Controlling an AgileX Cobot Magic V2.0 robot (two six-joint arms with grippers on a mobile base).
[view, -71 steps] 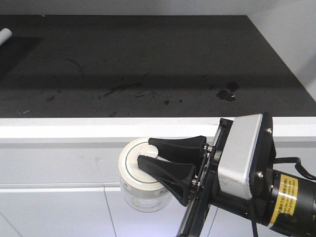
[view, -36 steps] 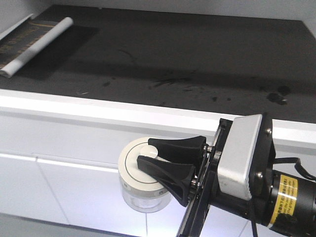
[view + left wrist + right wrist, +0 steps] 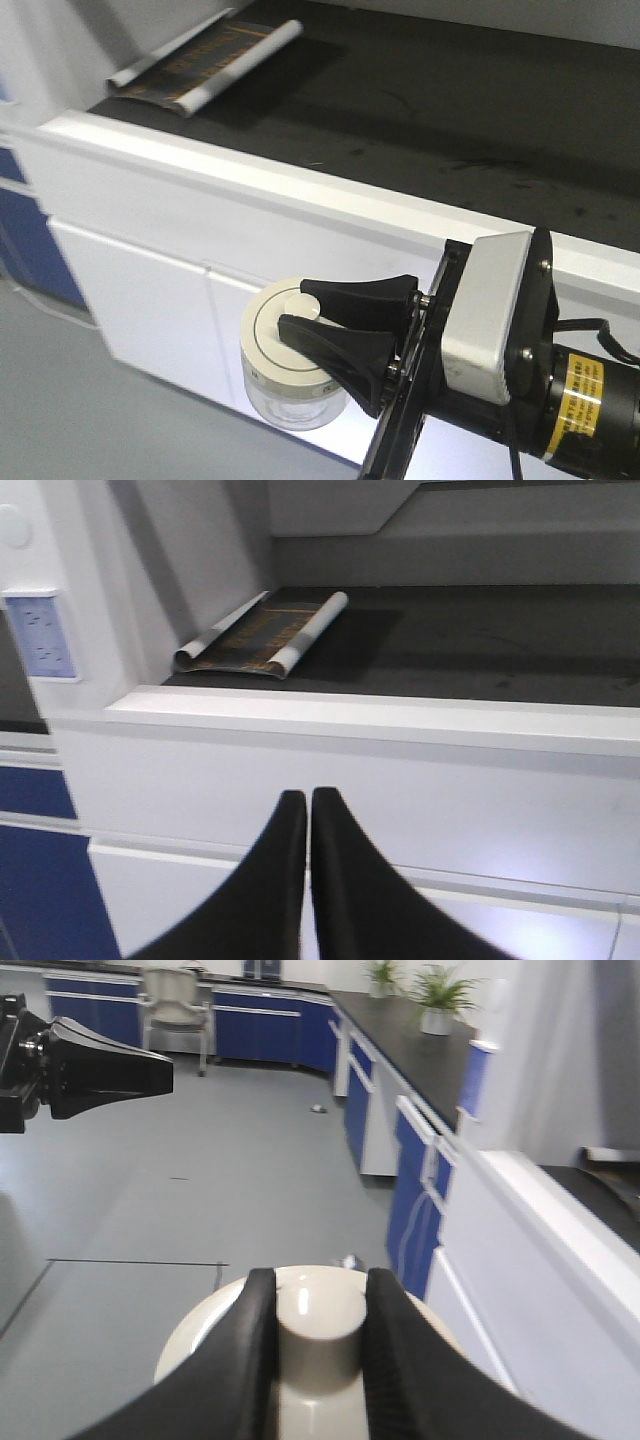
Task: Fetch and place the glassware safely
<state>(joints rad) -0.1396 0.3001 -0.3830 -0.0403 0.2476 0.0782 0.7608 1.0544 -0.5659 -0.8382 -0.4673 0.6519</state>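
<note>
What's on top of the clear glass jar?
A round cream-white lid with a central knob, pinched by the black right gripper. It hides the mouth of the small clear glass jar.

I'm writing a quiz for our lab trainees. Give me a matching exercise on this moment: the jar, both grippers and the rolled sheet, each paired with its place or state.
Things:
1. jar
2. left gripper
3. right gripper
4. rolled sheet

Places or states:
A. lies on the dark countertop
B. shut, holding nothing
C. shut on the lid knob
D. hangs in the air, carried from above

Pairs: 1-D, 2-B, 3-C, 4-A
</note>
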